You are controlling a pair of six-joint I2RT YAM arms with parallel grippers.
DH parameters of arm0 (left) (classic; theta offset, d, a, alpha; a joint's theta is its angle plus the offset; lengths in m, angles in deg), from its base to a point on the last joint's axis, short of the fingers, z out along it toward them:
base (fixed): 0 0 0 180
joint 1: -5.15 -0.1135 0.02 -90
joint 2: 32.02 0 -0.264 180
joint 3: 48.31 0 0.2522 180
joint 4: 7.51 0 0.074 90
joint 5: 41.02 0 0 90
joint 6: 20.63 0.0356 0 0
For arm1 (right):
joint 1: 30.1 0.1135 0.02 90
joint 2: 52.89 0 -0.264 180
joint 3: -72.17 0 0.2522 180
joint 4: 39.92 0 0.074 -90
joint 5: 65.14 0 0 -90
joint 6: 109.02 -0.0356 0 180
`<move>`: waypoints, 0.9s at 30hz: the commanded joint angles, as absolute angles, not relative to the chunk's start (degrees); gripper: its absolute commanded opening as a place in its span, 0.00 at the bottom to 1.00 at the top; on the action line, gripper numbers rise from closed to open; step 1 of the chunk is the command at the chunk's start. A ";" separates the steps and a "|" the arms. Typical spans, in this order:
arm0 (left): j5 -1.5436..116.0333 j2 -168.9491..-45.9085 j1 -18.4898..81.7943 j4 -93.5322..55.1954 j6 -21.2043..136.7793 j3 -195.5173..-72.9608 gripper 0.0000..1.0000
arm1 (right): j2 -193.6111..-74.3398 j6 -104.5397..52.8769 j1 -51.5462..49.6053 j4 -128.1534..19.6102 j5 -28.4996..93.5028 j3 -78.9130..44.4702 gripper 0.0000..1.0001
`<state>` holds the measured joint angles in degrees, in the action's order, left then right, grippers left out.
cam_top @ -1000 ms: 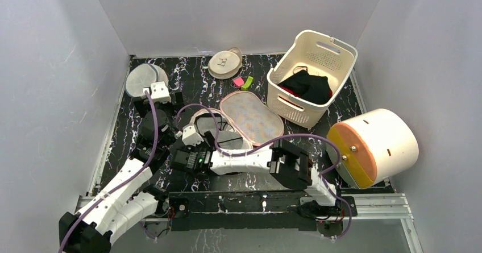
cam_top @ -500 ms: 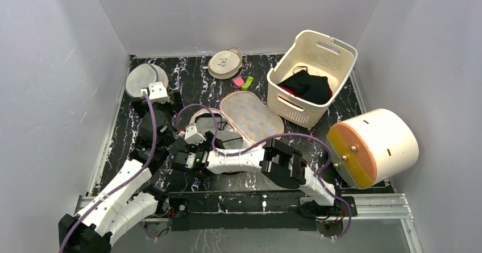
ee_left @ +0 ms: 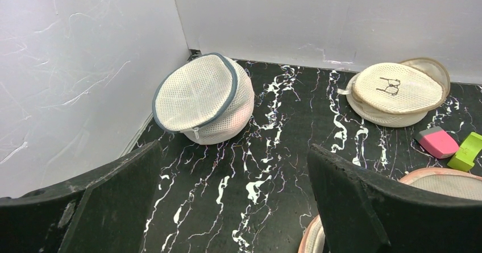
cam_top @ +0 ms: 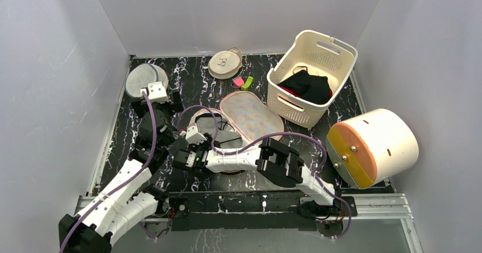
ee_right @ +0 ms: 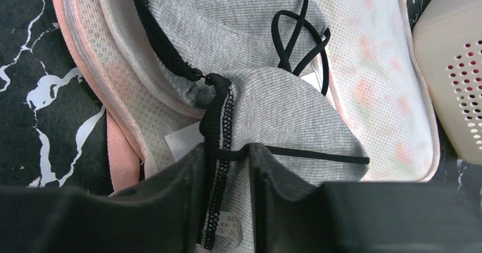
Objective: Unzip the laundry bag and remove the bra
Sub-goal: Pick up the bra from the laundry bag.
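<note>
Right wrist view: we see the right end effector [ee_right: 227, 159] clamped on the near band of the bra [ee_right: 273, 105], its cups lying ahead on the opened laundry bag [ee_right: 375, 65]; the left end effector [ee_left: 236, 162] stands wide apart.

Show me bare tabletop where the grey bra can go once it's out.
Widest bare patch: black marble tabletop between the round grey-white domed mesh pouch and the round beige disc pouch. Narrower: the strip between left arm and left wall. Crowded: centre, with both arms, the peanut-shaped patterned mesh laundry bag and grey bra; right side, white plastic basket and drum.
</note>
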<state>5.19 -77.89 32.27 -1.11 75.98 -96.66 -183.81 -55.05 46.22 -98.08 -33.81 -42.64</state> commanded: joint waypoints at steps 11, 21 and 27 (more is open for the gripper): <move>4.28 -76.05 32.06 0.68 76.26 -97.00 0.98 | -162.51 -45.41 44.01 -70.70 -22.01 -21.64 0.00; 4.60 -76.19 32.05 0.59 76.31 -96.95 0.99 | -145.05 -48.30 31.85 -52.98 11.68 -7.00 0.00; 4.63 -76.14 32.05 0.54 76.27 -96.97 0.98 | -139.18 -61.60 20.41 -48.08 37.16 -1.67 0.00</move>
<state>5.02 -76.93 32.27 -0.72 76.20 -96.66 -144.29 -51.99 26.00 -56.86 17.11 -4.76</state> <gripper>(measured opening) 0.983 0.055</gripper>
